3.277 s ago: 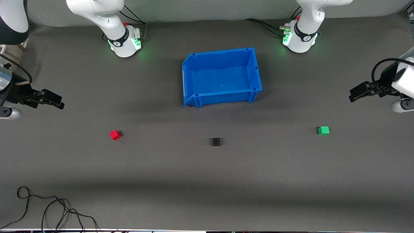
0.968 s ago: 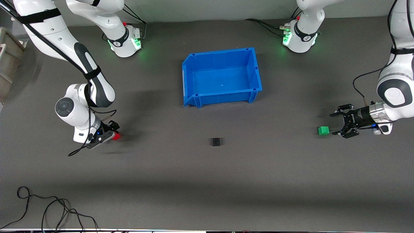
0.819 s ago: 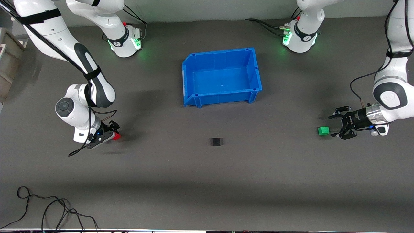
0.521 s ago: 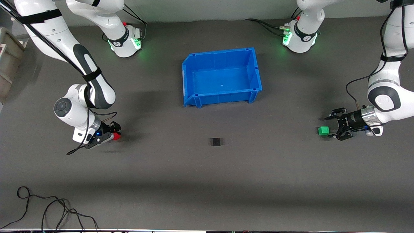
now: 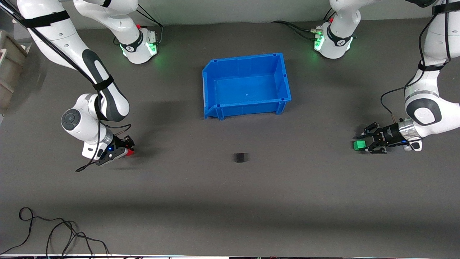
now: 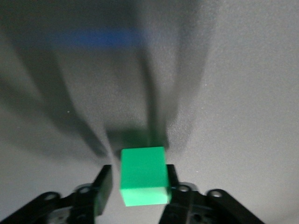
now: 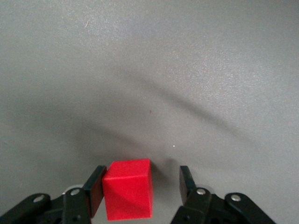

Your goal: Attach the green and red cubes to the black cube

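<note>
**Inspector:** Report the left arm.

**Operator:** I have the left gripper [image 5: 363,144] down at the dark grey table [image 5: 230,201], toward the left arm's end. In the left wrist view its fingers [image 6: 103,184] sit on either side of the small bright green cube [image 6: 144,175]. One finger lies against the cube; a thin gap shows at the other, so I read the jaws as drawn in around it but not visibly clamped. I cannot tell whether the cube rests on the table or is lifted.

**Inspector:** And the right arm?

**Operator:** The right gripper [image 5: 126,148] is low at the right arm's end of the table, around the small bright red cube [image 7: 128,189]. One finger [image 7: 96,189] touches the cube; the other stands clearly apart from it, so the jaws are open, with nothing gripped.

**Inspector:** The black piece?

**Operator:** The small matte black cube [image 5: 240,157] sits alone on the table, between the two grippers and well apart from both coloured cubes. It lies nearer to the front camera than the open blue plastic bin [image 5: 212,82].

**Inspector:** Anything else on the surface?

**Operator:** A loose black cable [image 5: 54,233] lies at the table's edge nearest the front camera, toward the right arm's end.
</note>
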